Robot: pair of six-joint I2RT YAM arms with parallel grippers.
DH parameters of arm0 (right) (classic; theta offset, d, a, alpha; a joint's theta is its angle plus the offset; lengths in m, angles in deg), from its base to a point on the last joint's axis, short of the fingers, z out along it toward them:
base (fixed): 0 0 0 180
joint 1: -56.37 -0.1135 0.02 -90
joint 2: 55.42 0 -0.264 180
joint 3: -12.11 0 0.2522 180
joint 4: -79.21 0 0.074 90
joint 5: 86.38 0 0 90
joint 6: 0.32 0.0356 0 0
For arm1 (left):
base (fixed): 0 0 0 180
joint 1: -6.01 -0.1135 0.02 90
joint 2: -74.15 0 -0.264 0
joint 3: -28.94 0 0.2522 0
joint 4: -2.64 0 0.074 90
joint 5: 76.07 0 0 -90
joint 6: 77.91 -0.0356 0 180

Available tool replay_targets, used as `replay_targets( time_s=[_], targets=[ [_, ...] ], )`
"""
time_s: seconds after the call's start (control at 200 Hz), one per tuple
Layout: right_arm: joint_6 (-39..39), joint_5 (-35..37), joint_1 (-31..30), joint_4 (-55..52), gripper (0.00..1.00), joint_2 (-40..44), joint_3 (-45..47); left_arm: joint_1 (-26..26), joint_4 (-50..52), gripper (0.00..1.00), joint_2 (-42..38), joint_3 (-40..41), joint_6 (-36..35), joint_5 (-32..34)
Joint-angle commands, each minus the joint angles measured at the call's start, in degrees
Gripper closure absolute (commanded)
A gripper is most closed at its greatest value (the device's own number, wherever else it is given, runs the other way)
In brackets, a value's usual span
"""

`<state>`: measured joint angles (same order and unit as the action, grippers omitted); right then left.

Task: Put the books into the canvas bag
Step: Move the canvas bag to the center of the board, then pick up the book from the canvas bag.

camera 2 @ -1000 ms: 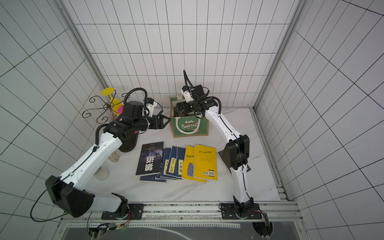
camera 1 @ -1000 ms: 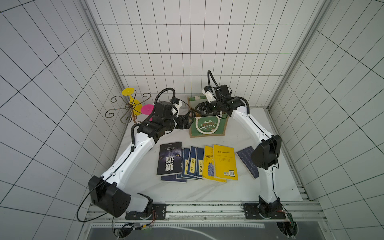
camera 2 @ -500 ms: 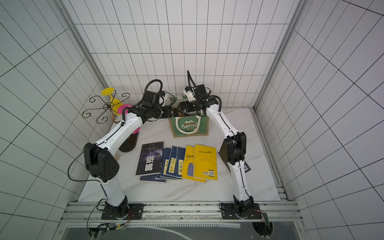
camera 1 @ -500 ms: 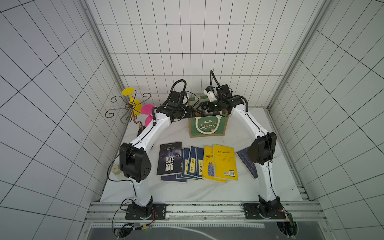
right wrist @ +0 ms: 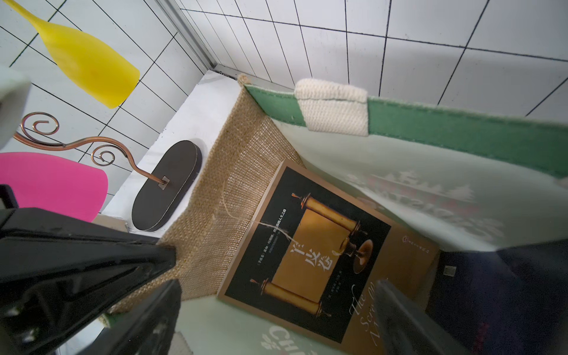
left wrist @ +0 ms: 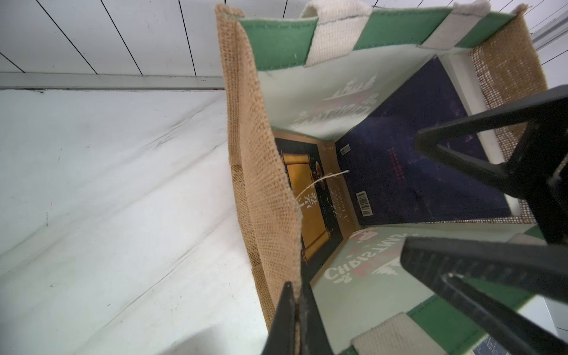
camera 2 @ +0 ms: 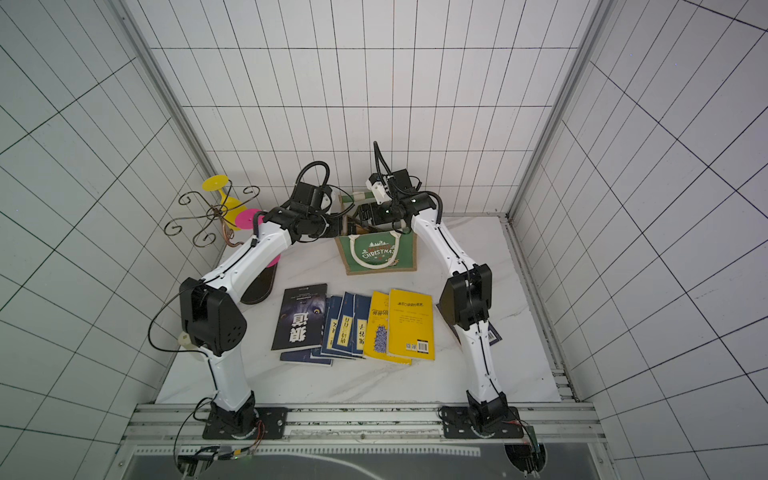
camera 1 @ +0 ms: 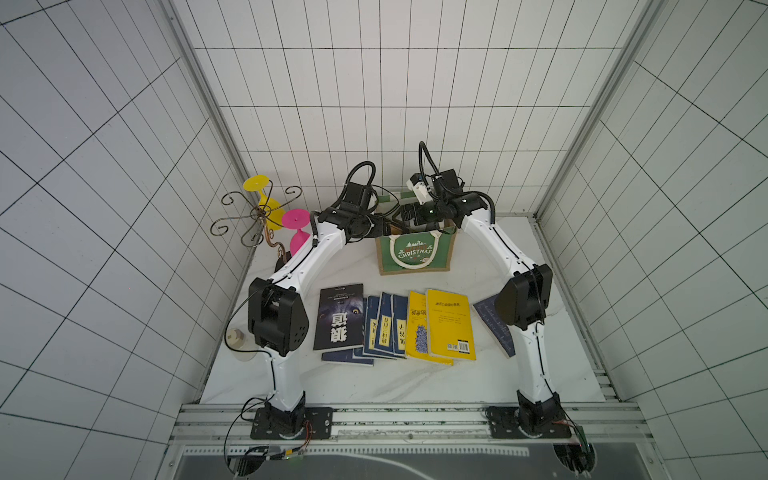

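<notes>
L fingers (left wrist: 312, 325) tight on bag (left wrist: 261, 184) wall

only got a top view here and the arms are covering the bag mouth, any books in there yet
Observer: Yes, two. The wrist views show a tan-and-black book leaning on the jute side wall inside the canvas bag, with a navy book beside it.
Operator: is the left one gripping anything
Observer: The left gripper is shut on the top edge of that jute side wall, one finger on each side of the cloth.
Operator: and the right
Observer: The right gripper is open at the bag's mouth, with nothing between its fingers.
</notes>
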<state>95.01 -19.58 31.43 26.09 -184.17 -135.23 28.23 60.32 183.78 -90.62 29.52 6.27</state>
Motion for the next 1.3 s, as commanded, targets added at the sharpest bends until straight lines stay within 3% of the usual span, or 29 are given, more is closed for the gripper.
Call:
replay_targets(
  time_s=[0.0, 0.285, 0.42, 0.585, 1.045, 1.294],
  targets=[
    [-0.14, 1.50, -0.66, 1.46, 0.02, 3.09, 5.12, -0.33, -0.68, 1.00, -3.82, 6.78, 0.37, 0.22],
    [4.25, 5.87, -3.56, 15.84, 0.02, 16.72, 32.11, 0.78, -9.58, 1.00, -15.98, 24.58, 2.68, -0.38],
    [5.58, 7.15, -4.77, 19.70, 0.02, 20.10, 38.37, 1.57, -12.28, 1.00, -20.28, 29.70, 3.14, -1.29],
    [5.18, 7.47, -6.40, 17.70, 0.02, 17.59, 35.94, 2.10, -14.56, 1.00, -22.35, 32.91, 3.53, -2.93],
    [2.51, 12.35, -11.95, 5.69, 0.02, 3.45, 16.61, 1.67, -16.55, 1.00, -22.61, 33.81, 3.84, -5.66],
    [3.28, 14.42, -13.82, 5.06, 0.02, 0.77, 12.21, 0.29, -16.90, 1.00, -22.36, 33.58, 3.21, -7.18]
  ],
)
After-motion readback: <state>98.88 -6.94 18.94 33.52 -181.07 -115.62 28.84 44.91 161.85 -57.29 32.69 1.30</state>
